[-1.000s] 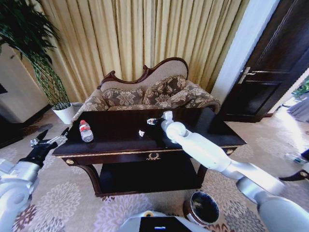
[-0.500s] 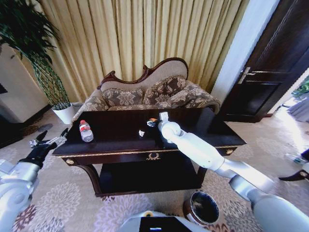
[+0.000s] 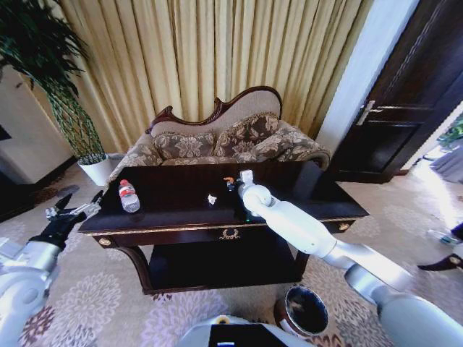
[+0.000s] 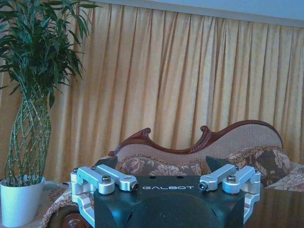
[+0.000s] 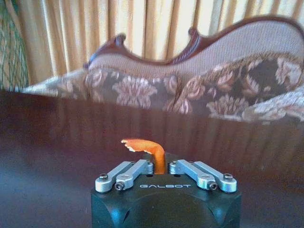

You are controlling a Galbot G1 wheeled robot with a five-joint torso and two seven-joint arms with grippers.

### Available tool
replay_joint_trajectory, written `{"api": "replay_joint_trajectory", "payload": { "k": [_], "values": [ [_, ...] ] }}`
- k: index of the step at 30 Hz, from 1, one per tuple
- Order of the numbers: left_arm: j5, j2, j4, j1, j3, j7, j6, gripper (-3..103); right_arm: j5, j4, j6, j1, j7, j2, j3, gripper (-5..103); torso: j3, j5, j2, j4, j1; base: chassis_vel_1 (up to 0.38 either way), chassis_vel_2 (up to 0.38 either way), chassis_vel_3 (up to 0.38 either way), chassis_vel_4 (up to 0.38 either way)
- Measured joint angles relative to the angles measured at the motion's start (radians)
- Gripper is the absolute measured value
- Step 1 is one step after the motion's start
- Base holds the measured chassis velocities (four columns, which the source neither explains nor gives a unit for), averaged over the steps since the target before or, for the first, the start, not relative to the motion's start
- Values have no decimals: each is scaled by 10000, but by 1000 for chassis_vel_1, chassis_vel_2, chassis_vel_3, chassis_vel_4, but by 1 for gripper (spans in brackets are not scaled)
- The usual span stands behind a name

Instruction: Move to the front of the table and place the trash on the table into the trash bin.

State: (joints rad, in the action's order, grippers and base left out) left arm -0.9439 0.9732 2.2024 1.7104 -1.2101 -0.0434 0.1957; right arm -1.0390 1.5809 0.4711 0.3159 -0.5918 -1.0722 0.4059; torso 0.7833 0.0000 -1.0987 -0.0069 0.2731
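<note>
Now your right gripper (image 5: 160,167) pinches the thin orange curled scrap (image 5: 145,147) at its lower end; it looks light, limp, easily dropped. Left gripper (image 4: 167,182) idles, jaws wide.

Dark glossy table (image 3: 181,202) bearing a clear red-capped bottle (image 3: 129,196) standing at its left end, a white scrap (image 3: 212,199) mid-top, an orange scrap (image 5: 145,147) gripped beside it; round bin (image 3: 304,311) on the floor, near right.

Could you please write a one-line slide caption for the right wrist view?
Right pincer shut on an orange scrap above the dark table, with the patterned sofa behind.
</note>
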Motion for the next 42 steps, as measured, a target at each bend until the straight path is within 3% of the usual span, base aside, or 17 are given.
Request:
{"api": "replay_joint_trajectory", "payload": {
  "k": [2, 4, 11, 14, 17, 19, 23, 27, 30, 37, 42],
  "values": [
    [9, 16, 0, -17, 11, -3, 0, 100, 231, 412, -281, 116, -26, 145, -297, 5, 0, 0, 0, 0, 0, 0, 0, 0, 0],
    [17, 35, 1, -38, 33, -4, 0, 100, 402, 768, -397, 203, -30, 311, -507, 3, -1, 1, 0, 1, 0, 0, 0, 0, 0],
    [80, 89, -1, -99, 185, -5, -4, 100, 888, 1931, -829, 884, -51, 1260, -1458, 3, -1, 0, -1, 1, -1, 0, 0, 0, 0],
    [97, -13, -64, -174, 258, -7, -24, 100, 1444, 2744, -1021, 2172, 321, 2374, -2690, 3, -1, 4, -1, -2, -1, 0, 0, 0, 0],
    [132, -86, -107, -249, 349, -6, -44, 100, 1783, 2960, -1142, 2812, 603, 2788, -3303, 3, -1, 3, -2, -5, -1, 0, 0, 0, 0],
    [149, -199, -114, -379, 526, 42, -50, 100, 2169, 3194, -1310, 3941, 873, 3212, -4426, 3, -1, 3, -2, -6, -1, 0, 0, 0, 0],
    [159, -276, -106, -453, 661, 75, -49, 100, 2284, 3294, -1480, 4627, 885, 3362, -5070, 3, -1, 3, -2, -6, -1, 0, 0, 0, 0],
    [184, -485, -195, -636, 913, 102, -42, 100, 2394, 3237, -2195, 5611, 1380, 3359, -6172, 3, -1, 0, -2, 1, -1, 0, 0, 0, 0],
    [21, -804, -471, -825, 1074, 106, -40, 100, 2818, 2350, -3235, 6197, 3164, 3205, -6836, 3, -1, 0, -2, 1, -1, 0, 0, 0, 0],
    [-312, -1231, -819, -1077, 1215, 59, 3, 100, 2671, 1850, -3483, 6931, 4520, 3120, -7806, 3, 0, 1, -1, -2, 1, 0, 0, 0, 0],
    [-518, -1377, -865, -1189, 1248, 58, 54, 100, 2777, 2084, -3396, 7349, 4753, 3140, -8363, 3, 0, 0, -1, -1, 0, 0, 0, 0, 0]
  ]
}}
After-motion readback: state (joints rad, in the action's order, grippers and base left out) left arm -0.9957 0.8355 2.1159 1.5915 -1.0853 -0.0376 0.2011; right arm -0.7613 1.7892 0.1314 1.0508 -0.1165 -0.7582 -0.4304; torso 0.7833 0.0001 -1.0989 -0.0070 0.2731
